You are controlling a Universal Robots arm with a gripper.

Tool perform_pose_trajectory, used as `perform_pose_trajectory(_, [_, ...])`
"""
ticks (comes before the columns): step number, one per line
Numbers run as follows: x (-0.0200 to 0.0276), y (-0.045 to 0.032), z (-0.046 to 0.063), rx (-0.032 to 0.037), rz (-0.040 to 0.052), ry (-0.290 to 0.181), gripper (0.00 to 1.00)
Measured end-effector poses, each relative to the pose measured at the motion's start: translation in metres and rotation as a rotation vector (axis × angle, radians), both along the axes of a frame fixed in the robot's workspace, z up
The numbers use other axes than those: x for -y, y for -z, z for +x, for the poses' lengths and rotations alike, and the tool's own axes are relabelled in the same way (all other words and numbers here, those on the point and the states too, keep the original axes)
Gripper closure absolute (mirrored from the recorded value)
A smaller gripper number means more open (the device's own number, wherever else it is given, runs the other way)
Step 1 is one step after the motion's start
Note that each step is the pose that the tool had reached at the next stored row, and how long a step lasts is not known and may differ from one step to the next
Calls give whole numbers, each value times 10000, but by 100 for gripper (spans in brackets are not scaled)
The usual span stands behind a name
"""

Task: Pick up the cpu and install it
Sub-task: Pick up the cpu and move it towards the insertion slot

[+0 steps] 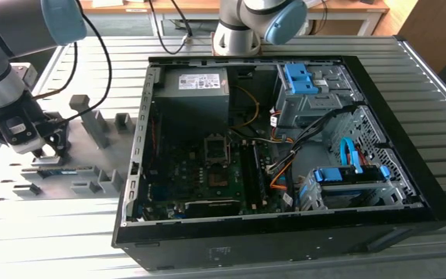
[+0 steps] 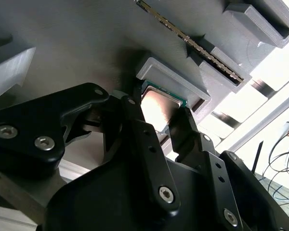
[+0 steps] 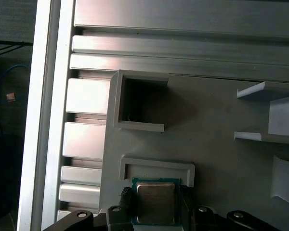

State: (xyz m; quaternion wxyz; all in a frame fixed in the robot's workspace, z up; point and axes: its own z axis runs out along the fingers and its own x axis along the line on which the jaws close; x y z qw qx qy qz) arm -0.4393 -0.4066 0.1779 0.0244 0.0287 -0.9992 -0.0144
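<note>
The end effector [image 1: 47,152] stood narrow, pinching the cpu [image 3: 155,203] by two edges where it lay in the grey fixture [image 3: 221,144] on the worktop [image 1: 53,244], butted against a raised bracket [image 3: 156,167]. To my eye, an uneven pinch could tilt the chip, snag it on that bracket and drop it.
</note>
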Motion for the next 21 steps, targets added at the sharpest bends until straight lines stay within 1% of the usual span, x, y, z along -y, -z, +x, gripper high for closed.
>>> perform_pose_trajectory(7, [0, 0, 2, 0, 0, 0, 53])
perform_pose_trajectory(9, [0, -13, 2, -3, -1, 0, 53])
perform_pose_trajectory(11, [0, -62, 2, 0, 21, 0, 53])
perform_pose_trajectory(14, [0, -171, 2, 0, 59, 0, 53])
perform_pose_trajectory(16, [0, -226, 2, -1, 82, 0, 53])
perform_pose_trajectory(21, [0, -354, 2, 0, 104, 1, 53])
